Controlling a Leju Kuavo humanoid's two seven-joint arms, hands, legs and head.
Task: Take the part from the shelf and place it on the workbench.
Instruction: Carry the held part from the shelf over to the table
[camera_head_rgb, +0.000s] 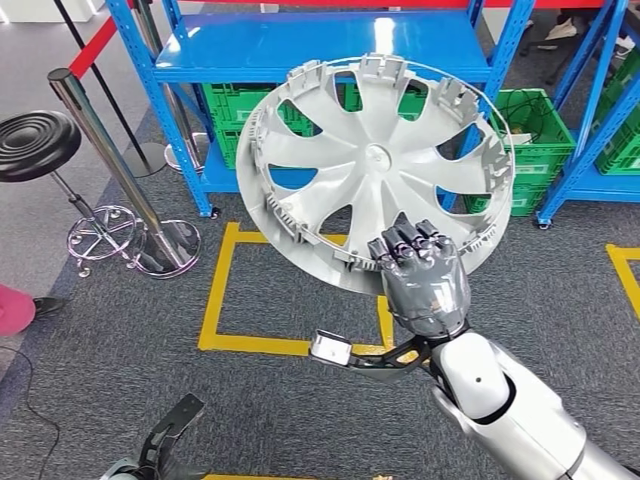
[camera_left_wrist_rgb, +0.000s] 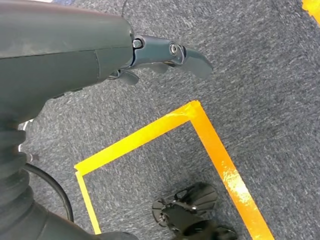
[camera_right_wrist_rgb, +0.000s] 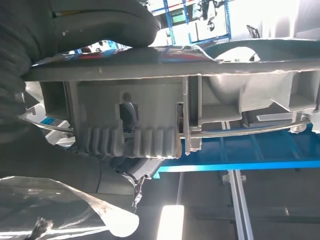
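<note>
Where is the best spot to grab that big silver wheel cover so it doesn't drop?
Probably the rim. The wheel cover is a wide, thin disc, and the near edge of its rim is the part closest to the robot. The right hand already grips there, coming from below, fingers over the ribbed inner side. The holes between the spokes could work too, but the rim's ribs likely give better hold.

The hubcap is held up by the right hand, in front of the shelf. Crates are set under the shelf. A stool and post are placed left.
</note>
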